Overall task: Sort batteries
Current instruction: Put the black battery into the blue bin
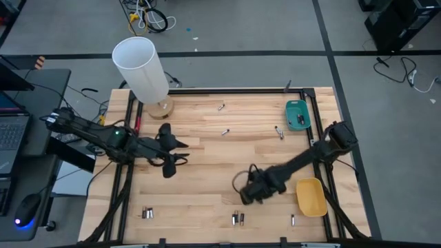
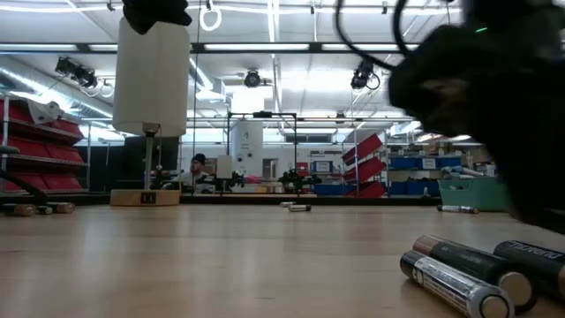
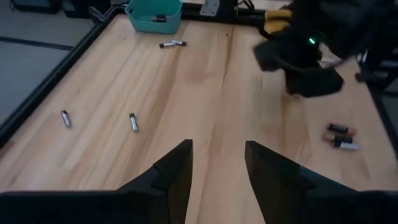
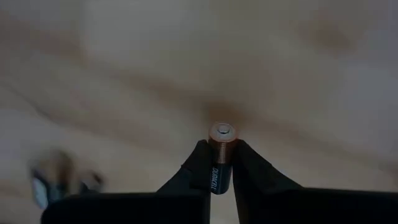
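Note:
Small batteries lie scattered on the wooden table: three together (image 1: 236, 219) at the near edge, others (image 1: 147, 213) near left, singles (image 1: 225, 132) (image 1: 221, 107) farther off. My right gripper (image 1: 246, 195) hangs over the table's near middle, shut on a black-and-copper battery (image 4: 221, 155). My left gripper (image 3: 217, 168) is open with nothing between its fingers, raised over the left middle (image 1: 176, 153) and facing the right arm (image 3: 305, 56). A teal tray (image 1: 298, 115) holding dark cells sits far right. A yellow tray (image 1: 311, 196) sits near right. My right gripper pinches the battery's black body (image 4: 216, 173) between its two fingertips. The fingers come from above, pointing steeply down, and lie along the battery. The copper end (image 4: 222, 133) faces up toward the wrist camera. No contact between it and the table shows.
A white lamp (image 1: 141, 69) on a wooden base stands at the far left corner. A black frame (image 1: 227, 90) edges the table. Three batteries (image 2: 468, 269) lie close to the low camera, others (image 3: 341, 134) beside the right arm. Bare wood lies between the two arms.

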You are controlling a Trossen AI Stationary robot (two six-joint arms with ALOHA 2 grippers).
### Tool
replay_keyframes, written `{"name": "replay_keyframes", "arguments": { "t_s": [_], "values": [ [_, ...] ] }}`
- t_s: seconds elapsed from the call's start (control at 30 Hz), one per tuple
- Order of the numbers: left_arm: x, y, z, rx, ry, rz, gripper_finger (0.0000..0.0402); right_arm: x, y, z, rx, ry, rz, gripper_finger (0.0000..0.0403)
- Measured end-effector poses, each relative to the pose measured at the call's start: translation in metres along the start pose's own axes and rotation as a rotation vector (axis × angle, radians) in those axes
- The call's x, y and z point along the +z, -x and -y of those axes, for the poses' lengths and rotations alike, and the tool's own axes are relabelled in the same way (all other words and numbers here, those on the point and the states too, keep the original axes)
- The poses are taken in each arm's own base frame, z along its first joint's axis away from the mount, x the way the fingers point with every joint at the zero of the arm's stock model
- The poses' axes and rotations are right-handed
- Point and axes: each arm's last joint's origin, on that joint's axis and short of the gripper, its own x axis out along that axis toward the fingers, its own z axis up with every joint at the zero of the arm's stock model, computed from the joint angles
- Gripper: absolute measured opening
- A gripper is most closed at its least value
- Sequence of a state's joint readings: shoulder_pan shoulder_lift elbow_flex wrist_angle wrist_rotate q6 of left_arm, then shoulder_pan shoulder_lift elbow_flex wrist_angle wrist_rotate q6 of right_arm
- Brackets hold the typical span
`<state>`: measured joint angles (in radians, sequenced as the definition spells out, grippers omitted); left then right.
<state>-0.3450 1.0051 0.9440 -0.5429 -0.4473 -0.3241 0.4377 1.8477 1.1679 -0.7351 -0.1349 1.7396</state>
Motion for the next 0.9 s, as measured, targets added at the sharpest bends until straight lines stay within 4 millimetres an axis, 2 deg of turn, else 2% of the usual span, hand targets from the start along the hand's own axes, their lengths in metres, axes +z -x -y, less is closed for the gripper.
{"name": "replay_keyframes", "arguments": {
  "t_s": [0.17,0.37,0.53,0.63,0.77,0.9],
  "values": [
    [-0.006,0.000,-0.001,-0.012,-0.005,-0.063,0.0163,0.041,0.019,-0.009,-0.016,-0.002,0.101,0.0033],
    [-0.013,0.001,-0.003,-0.011,-0.064,-0.139,0.0163,0.079,0.045,-0.009,-0.112,0.015,0.201,0.0033],
    [-0.011,0.006,-0.005,-0.021,-0.098,-0.118,0.0163,0.108,0.058,0.001,-0.199,0.015,0.234,0.0034],
    [-0.008,0.011,-0.013,-0.007,-0.086,-0.096,0.0163,0.123,0.069,0.006,-0.192,0.028,0.253,0.0034],
    [-0.007,0.014,-0.030,0.062,-0.019,-0.098,0.0163,0.144,0.094,0.019,-0.193,0.074,0.333,0.0034],
    [-0.004,0.012,-0.042,0.107,0.094,-0.092,0.0163,0.165,0.125,0.043,-0.219,0.059,0.405,0.0034]
  ]
}}
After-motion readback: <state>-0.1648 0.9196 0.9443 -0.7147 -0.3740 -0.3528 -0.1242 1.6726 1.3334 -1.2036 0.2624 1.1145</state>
